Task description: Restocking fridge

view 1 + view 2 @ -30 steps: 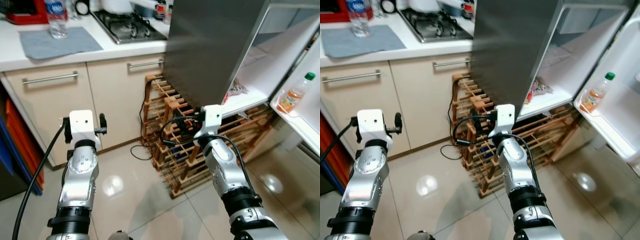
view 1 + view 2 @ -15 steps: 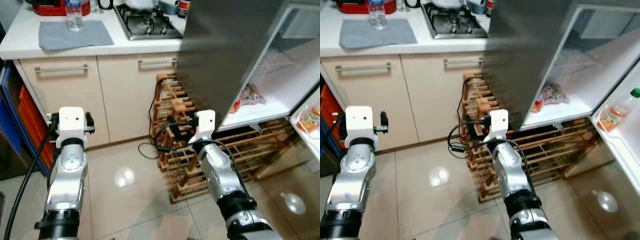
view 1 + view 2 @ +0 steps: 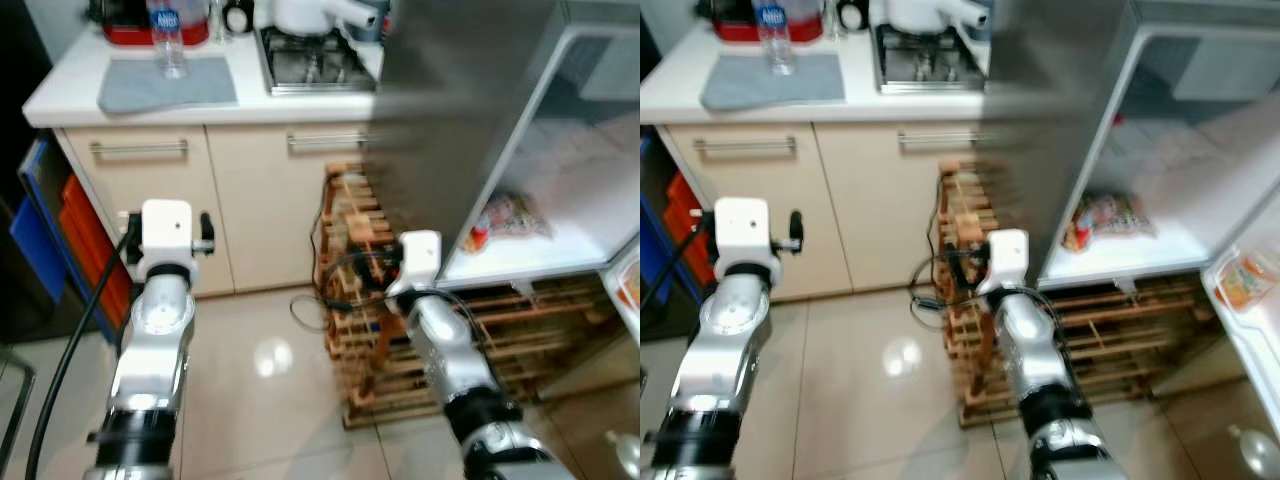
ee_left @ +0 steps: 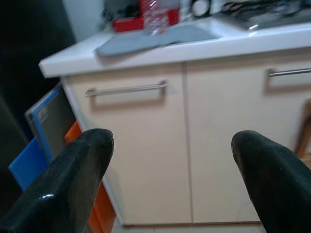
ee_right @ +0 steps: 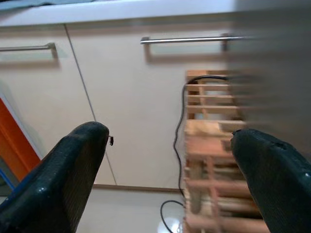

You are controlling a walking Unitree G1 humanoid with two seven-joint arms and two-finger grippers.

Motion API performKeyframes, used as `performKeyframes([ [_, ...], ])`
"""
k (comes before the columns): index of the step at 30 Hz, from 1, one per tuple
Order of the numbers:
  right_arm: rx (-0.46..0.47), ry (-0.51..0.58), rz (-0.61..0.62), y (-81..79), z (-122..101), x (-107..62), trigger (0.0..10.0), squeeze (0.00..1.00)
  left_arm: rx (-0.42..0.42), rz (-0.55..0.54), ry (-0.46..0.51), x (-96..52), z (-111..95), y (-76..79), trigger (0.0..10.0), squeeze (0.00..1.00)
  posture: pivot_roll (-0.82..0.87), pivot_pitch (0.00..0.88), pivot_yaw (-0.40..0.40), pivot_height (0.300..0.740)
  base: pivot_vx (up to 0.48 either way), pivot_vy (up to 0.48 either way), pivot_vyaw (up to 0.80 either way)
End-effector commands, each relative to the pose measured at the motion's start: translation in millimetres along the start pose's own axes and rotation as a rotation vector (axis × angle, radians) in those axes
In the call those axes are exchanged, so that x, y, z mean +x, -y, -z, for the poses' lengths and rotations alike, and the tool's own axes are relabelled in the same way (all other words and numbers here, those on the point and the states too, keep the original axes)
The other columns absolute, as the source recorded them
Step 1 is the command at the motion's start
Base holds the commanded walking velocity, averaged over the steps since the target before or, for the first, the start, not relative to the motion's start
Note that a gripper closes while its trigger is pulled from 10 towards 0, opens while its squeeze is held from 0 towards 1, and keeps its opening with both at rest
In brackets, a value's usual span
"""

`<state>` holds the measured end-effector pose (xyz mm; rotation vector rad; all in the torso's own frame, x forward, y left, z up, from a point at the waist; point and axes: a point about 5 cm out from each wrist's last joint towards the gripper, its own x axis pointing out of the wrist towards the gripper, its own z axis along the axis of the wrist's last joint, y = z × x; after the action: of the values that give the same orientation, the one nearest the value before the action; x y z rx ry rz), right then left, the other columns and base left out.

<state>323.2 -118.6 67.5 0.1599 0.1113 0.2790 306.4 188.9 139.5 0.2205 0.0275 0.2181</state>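
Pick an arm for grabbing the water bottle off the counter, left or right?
Left, probably. The water bottle stands on the grey cloth on the robot's left, above the open, empty left pincer. The right pincer, also open, faces the wooden rack by the fridge.

Both silver arms are reaching forward from the bottom of the head view, the left arm [image 3: 150,370] rising through the lower left, the right arm [image 3: 450,365] through the lower centre-right. In the wrist views, the left gripper [image 4: 175,165] and the right gripper [image 5: 175,165] are spreading their black fingers wide, holding nothing.
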Motion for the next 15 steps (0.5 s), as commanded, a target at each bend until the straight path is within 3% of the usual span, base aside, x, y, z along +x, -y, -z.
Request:
performKeyframes([
  [1, -0.008, 0.03, -0.057, -15.8, -6.4, 7.2, 10.0, 0.29, -0.013, 0.013, 0.022, -1.3, -2.8, -0.2, 10.0, 0.0, 0.01, 0.0, -0.054, 0.74, 0.48, 0.0, 0.46],
  [15, -0.016, 0.043, -0.122, -31.6, -6.6, 10.1, 10.0, 0.32, -0.007, 0.027, 0.06, -2.2, -9.9, 2.4, 10.0, 0.0, 0.01, 0.0, -0.057, 0.74, 0.48, 0.0, 0.46],
])
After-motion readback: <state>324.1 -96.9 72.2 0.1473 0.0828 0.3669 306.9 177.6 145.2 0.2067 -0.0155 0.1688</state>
